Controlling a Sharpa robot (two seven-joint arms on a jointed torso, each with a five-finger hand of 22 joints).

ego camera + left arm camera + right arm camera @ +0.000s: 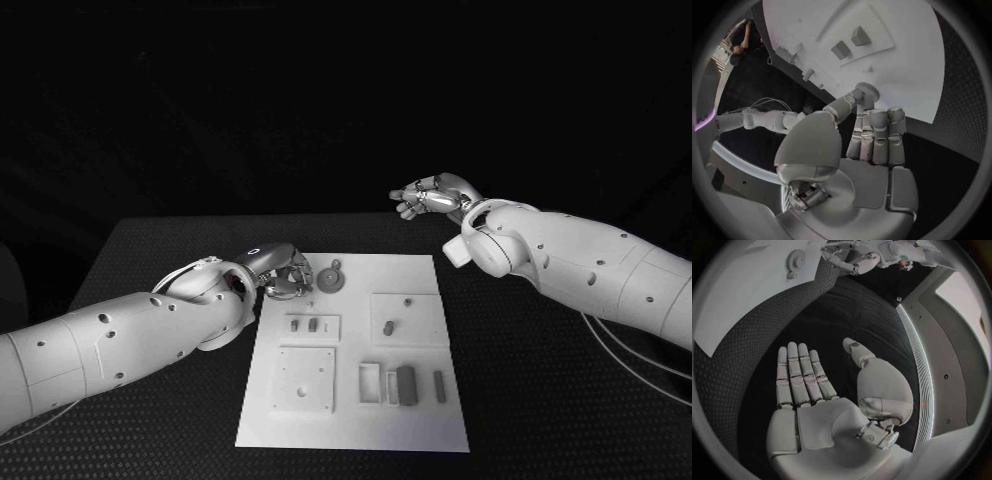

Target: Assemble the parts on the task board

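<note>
The white task board (pixel 361 420) lies in the middle of the black table. A grey gear (pixel 330 281) lies near its far left corner, with a small piece (pixel 336 265) beside it; the gear (pixel 795 260) also shows in the right wrist view. My left hand (pixel 283 272) hovers at that corner, just left of the gear. In the left wrist view its thumb and fingertips (pixel 873 117) pinch a small ridged round part (pixel 869 90) over the board's edge (pixel 911 75). My right hand (pixel 433 197) is raised beyond the board's far edge, its fingers (pixel 798 372) straight, close together and holding nothing.
Two small blocks (pixel 303 324) stand in a recessed plate; another piece (pixel 389 326) stands in the plate to their right. A square plate (pixel 306 378) and several upright bars (pixel 407 385) fill the board's near half. Thin cables (pixel 620 350) run along the table's right side.
</note>
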